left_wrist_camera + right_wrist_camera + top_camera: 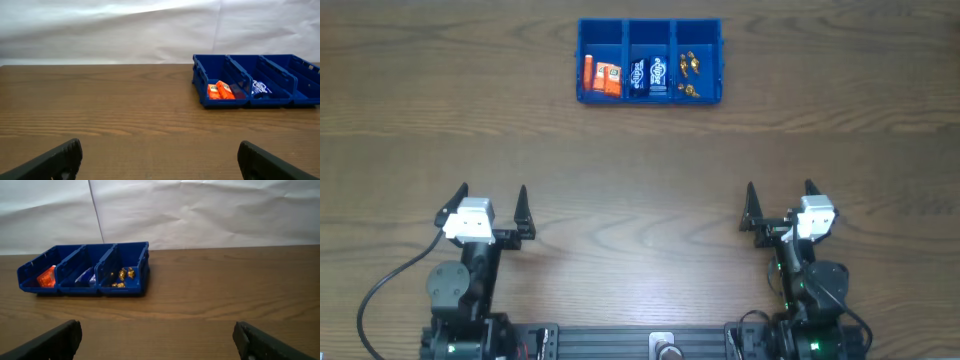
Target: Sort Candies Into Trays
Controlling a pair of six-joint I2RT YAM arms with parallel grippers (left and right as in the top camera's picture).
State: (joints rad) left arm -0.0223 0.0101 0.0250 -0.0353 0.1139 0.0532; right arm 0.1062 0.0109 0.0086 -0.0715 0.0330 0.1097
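Black-fingered left hand and right hand are both hanging spread, gripping nothing, over the bench near their bases. Well apart, the blue tray is holding orange candies left, blue-wrapped candies middle, gold candies right.

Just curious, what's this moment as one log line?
left tool open | right tool open | orange, blue, gold candies sorted in blue tray

Blue tray, orange candies

A wood-grain table is stretching wide, and a creased white sheet is hanging behind it.
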